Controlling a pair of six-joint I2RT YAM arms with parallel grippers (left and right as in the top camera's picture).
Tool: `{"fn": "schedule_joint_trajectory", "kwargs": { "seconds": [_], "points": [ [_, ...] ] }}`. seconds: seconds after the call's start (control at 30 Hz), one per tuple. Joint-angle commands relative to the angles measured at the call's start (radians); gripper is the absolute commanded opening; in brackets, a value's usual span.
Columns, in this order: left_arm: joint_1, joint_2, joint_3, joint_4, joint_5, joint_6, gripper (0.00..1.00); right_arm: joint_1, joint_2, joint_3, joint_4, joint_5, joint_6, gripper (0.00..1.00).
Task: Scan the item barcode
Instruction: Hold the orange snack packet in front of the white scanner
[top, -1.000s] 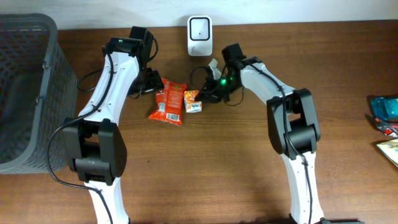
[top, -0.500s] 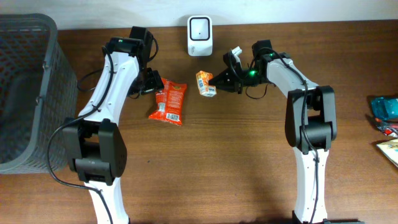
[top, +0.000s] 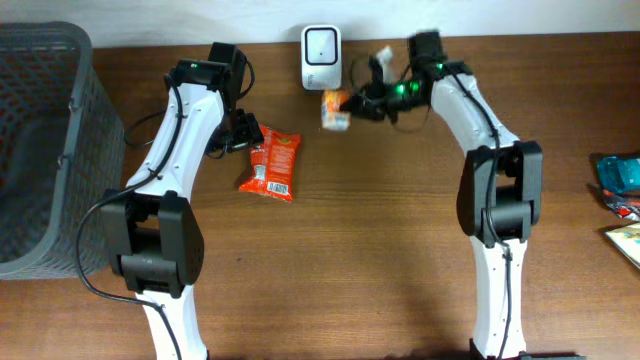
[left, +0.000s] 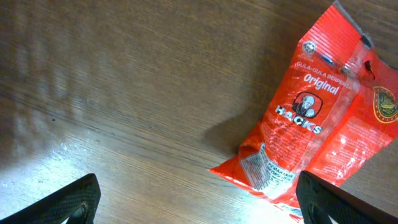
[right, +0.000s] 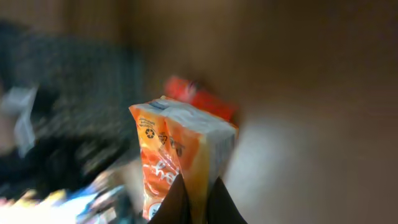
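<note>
**Task item.** The small orange-and-white soft packet (top: 335, 108) is off the brown wooden table (top: 350, 230), near its far edge and just in front of the white box-shaped barcode scanner (top: 321, 58). By my judgement it is held there to bring its printed side to the scanner's window. The barcode itself cannot be made out, as the wrist view is blurred.

**Right gripper** (top: 353, 102). It is clamped on the packet's lower end, leaving most of the pack exposed.

**Left gripper** (left: 199, 205). Its jaws are spread wide and hold nothing. It hovers just beside the red foil candy packet (top: 272, 163), which lies flat on the table, probably next in line.

**Containers.** The dark grey mesh basket (top: 85, 110) stands at the left edge, and no contents are visible in it. A teal packet (top: 620, 172) lies loose at the right edge.
</note>
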Motion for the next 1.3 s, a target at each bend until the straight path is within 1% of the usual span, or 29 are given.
{"fn": "schedule_joint_trajectory", "kwargs": {
  "seconds": [0.0, 0.03, 0.07, 0.13, 0.2, 0.23, 0.27, 0.33, 0.37, 0.4, 0.53, 0.63, 0.67, 1.07, 1.2, 1.23, 1.27],
  "points": [
    [0.000, -0.017, -0.002, -0.001, -0.013, -0.009, 0.99, 0.043, 0.003, 0.185, 0.010, 0.578, 0.076, 0.04],
    [0.000, -0.017, -0.002, -0.001, -0.013, -0.009, 0.99, 0.068, 0.003, 0.231, 0.027, 0.766, 0.072, 0.04],
    [0.000, -0.017, -0.002, -0.001, -0.013, -0.009, 0.99, 0.093, 0.003, 0.254, 0.061, 0.889, 0.038, 0.04],
    [0.000, -0.017, -0.002, -0.001, -0.013, -0.009, 0.99, 0.138, 0.003, 0.257, 0.149, 1.042, -0.076, 0.04],
    [0.000, -0.017, -0.002, -0.001, -0.013, -0.009, 0.99, 0.211, 0.017, 0.257, 0.252, 1.279, -0.293, 0.04],
    [0.000, -0.017, -0.002, -0.001, -0.013, -0.009, 0.99, 0.230, 0.027, 0.257, 0.282, 1.349, -0.361, 0.04],
    [0.000, -0.017, -0.002, -0.001, -0.013, -0.009, 0.99, 0.260, 0.042, 0.257, 0.340, 1.460, -0.475, 0.04],
    [0.000, -0.017, -0.002, -0.001, -0.013, -0.009, 0.99, 0.291, 0.073, 0.257, 0.435, 1.556, -0.635, 0.04],
    [0.000, -0.017, -0.002, -0.001, -0.013, -0.009, 0.99, 0.303, 0.090, 0.257, 0.471, 1.559, -0.702, 0.04],
    [0.000, -0.017, -0.002, -0.001, -0.013, -0.009, 0.99, 0.309, 0.101, 0.257, 0.493, 1.559, -0.728, 0.04],
    [0.000, -0.017, -0.002, -0.001, -0.013, -0.009, 0.99, 0.307, 0.126, 0.257, 0.510, 1.542, -0.745, 0.04],
    [0.000, -0.017, -0.002, -0.001, -0.013, -0.009, 0.99, 0.307, 0.131, 0.257, 0.462, 1.426, -0.787, 0.04],
    [0.000, -0.017, -0.002, -0.001, -0.013, -0.009, 0.99, 0.309, 0.131, 0.257, 0.455, 1.415, -0.790, 0.04],
    [0.000, -0.017, -0.002, -0.001, -0.013, -0.009, 0.99, 0.323, 0.109, 0.259, 0.476, 1.409, -0.786, 0.04],
    [0.000, -0.017, -0.002, -0.001, -0.013, -0.009, 0.99, 0.333, 0.110, 0.258, 0.443, 1.397, -0.785, 0.04],
    [0.000, -0.017, -0.002, -0.001, -0.013, -0.009, 0.99, 0.334, 0.109, 0.258, 0.437, 1.408, -0.779, 0.04],
    [0.000, -0.017, -0.002, -0.001, -0.013, -0.009, 0.99, 0.334, 0.098, 0.259, 0.446, 1.482, -0.716, 0.04]
  ]
}}
